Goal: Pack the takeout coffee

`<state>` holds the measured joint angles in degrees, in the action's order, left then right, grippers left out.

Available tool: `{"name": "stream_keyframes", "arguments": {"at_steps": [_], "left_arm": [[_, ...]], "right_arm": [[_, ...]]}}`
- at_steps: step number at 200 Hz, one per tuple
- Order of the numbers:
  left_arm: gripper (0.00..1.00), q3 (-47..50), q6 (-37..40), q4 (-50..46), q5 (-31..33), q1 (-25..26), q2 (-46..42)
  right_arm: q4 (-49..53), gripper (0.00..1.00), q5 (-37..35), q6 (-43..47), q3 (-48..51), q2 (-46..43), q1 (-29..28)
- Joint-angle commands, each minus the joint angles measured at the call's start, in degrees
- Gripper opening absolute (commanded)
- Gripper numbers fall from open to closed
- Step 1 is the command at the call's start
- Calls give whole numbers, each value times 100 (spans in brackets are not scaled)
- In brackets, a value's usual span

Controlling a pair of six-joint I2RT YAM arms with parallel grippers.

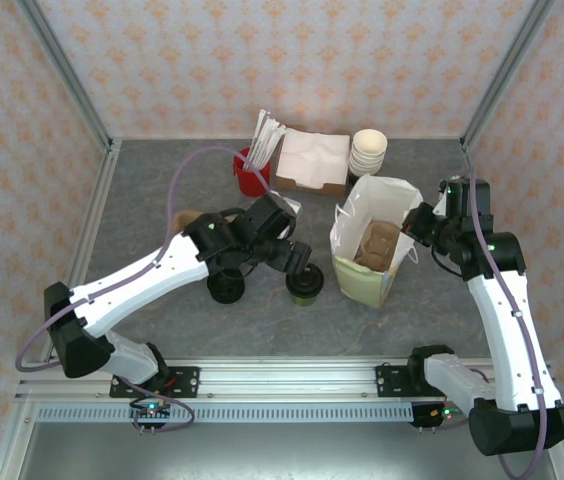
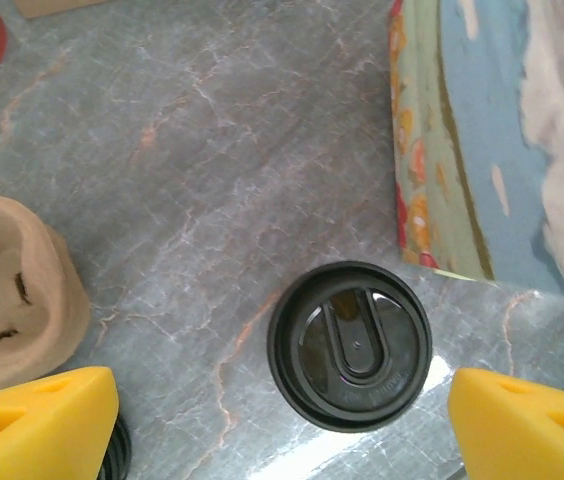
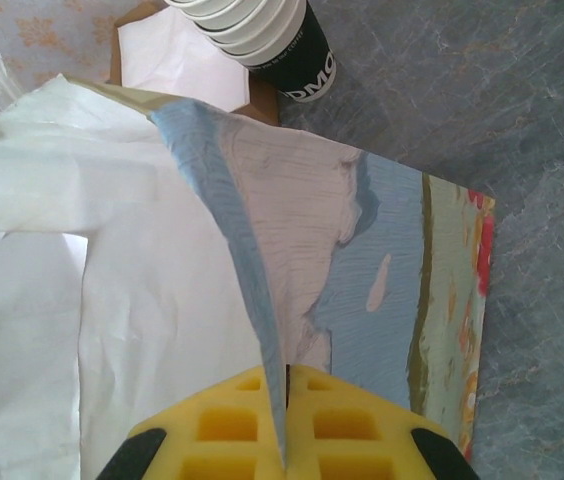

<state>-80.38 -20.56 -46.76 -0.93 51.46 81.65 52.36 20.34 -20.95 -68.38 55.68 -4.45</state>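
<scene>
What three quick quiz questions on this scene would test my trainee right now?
1. True or false: the left pincer is shut on the coffee cup.
2. What does the right pincer pinch? A the edge of the paper bag; B the stack of cups; C the cardboard tray.
3. Fill in: the coffee cup stands ___ the bag, on the table.
Key: 1 false, it is open above the cup; 2 A; 3 beside.

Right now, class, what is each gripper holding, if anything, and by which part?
The right gripper pinches the paper bag by its top edge. The left gripper holds nothing: its jaws stand open, clear of the takeout coffee.
</scene>
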Motion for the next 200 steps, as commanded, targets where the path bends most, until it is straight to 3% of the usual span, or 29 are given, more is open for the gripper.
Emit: {"name": "stream_keyframes", "arguments": {"at_steps": [1,79,127,200], "left_arm": [[86,504,-101,672,205,69,-226],[86,1242,-778,1469,1077,755,-246],[90,1289,-972,1280,1578,978,95],[94,1044,-1367,1212,1539,1084,554]], "right_arm": [[114,0,-153,-174,-125,-9,14],[471,0,-516,-409,-396,-100,14],[358,0,-554,-521,-164,-208,14],[266,0,-741,-317,-455,140,14]]}}
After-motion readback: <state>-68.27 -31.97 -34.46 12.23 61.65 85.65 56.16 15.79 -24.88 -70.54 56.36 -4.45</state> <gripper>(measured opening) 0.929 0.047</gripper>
